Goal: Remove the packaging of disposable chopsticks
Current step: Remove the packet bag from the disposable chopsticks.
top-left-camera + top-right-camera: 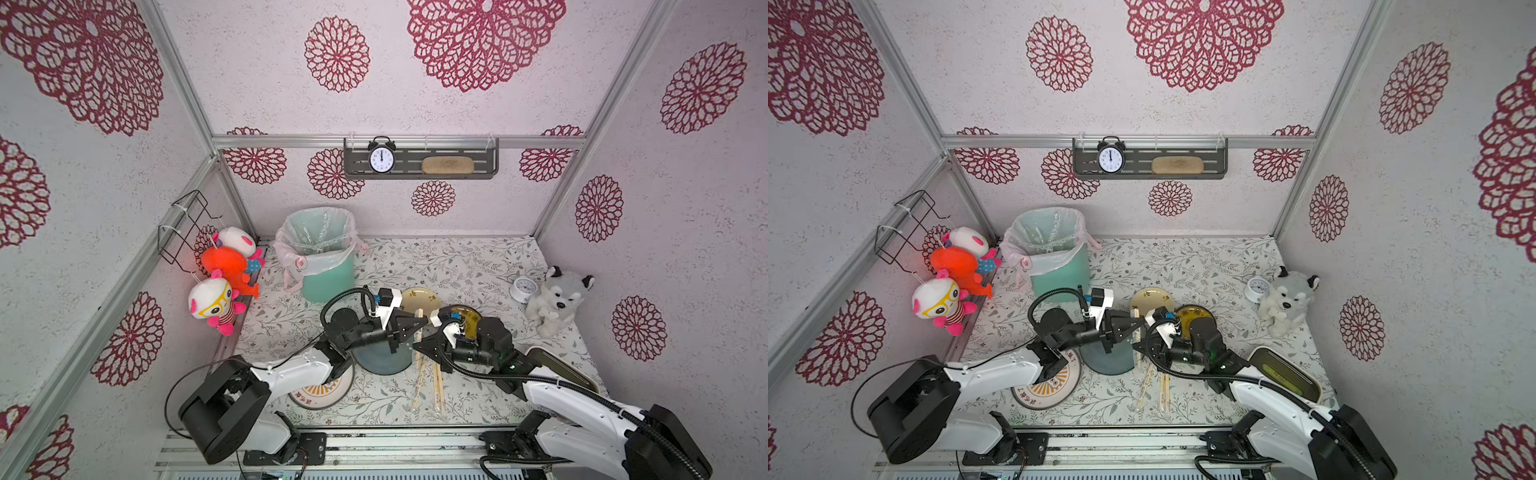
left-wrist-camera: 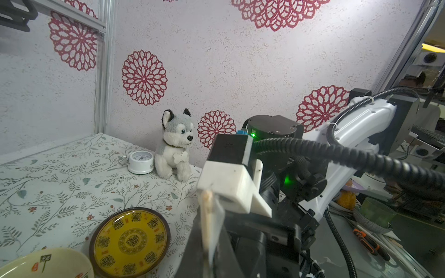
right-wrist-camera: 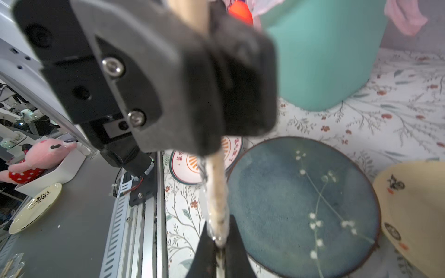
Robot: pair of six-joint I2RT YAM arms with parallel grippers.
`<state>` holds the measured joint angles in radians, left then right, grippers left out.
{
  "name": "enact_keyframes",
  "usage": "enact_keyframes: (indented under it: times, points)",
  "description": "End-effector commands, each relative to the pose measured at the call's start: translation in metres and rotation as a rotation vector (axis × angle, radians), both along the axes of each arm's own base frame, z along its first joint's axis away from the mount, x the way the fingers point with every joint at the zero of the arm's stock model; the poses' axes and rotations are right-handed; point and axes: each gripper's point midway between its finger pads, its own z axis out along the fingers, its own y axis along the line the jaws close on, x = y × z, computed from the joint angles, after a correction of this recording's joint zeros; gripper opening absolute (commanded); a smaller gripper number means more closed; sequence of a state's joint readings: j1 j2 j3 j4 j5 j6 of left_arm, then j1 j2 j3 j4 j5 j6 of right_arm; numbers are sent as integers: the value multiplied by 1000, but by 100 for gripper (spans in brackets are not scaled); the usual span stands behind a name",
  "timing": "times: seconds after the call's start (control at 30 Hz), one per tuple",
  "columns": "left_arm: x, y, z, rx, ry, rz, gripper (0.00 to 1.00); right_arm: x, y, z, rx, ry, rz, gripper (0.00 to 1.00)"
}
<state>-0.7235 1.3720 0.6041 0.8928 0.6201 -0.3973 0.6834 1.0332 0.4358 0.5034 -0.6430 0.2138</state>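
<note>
One pair of disposable chopsticks (image 1: pixel 419 312) hangs between my two grippers above the table, still partly in its clear packaging (image 2: pixel 218 216). My left gripper (image 1: pixel 423 321) is shut on the pair near its upper end, and bare wood (image 3: pixel 190 12) sticks out past the jaws. My right gripper (image 3: pixel 220 248) is shut on the sleeved lower end (image 3: pixel 218 192); both top views show it just nearer than the left one (image 1: pixel 1136 347). Two more wrapped pairs (image 1: pixel 438 386) (image 1: pixel 417 388) lie on the cloth in front.
A blue plate (image 1: pixel 382 361) lies under the left wrist. A cream plate (image 1: pixel 419 297), a yellow dish (image 1: pixel 467 320) and a white-orange plate (image 1: pixel 320 392) surround it. A teal bin (image 1: pixel 328 276) with a liner stands at the back left, a plush husky (image 1: pixel 557 299) and an oblong tray (image 1: pixel 561 370) on the right.
</note>
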Motion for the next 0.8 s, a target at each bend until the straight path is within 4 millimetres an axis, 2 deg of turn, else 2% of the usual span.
enact_keyframes:
  times: [0.0, 0.03, 0.13, 0.23, 0.33, 0.43, 0.5, 0.57, 0.7, 0.77]
  points:
    - [8, 15, -57, 221, 144, 12, 0, 6, -7, 101, 283, -256, -45, 20]
    - [12, 17, -47, 212, 126, 19, 0, 7, -7, 89, 268, -234, -50, 23]
    - [20, 17, -26, 209, 108, 31, 0, 6, -6, 68, 249, -183, -45, 34]
    - [18, 18, -10, 184, 90, 19, 0, 6, -9, 58, 243, -172, -59, 35]
    - [11, 22, 6, 136, 58, 19, 0, 7, -8, 47, 254, -141, -62, 41]
    - [6, 25, 21, 94, 12, 19, 0, 3, -1, 36, 270, -95, -20, 48]
    - [2, 24, 30, 68, 15, -9, 0, -1, 6, 37, 307, -69, 35, 52]
    - [0, 22, 32, 65, 22, -25, 0, -7, 16, 37, 330, -47, 103, 71]
    - [1, 21, 33, 55, 3, -22, 0, -11, 30, 34, 356, -38, 170, 69]
    - [-1, 21, 36, 40, 1, -33, 0, -8, 37, 30, 348, -21, 187, 60]
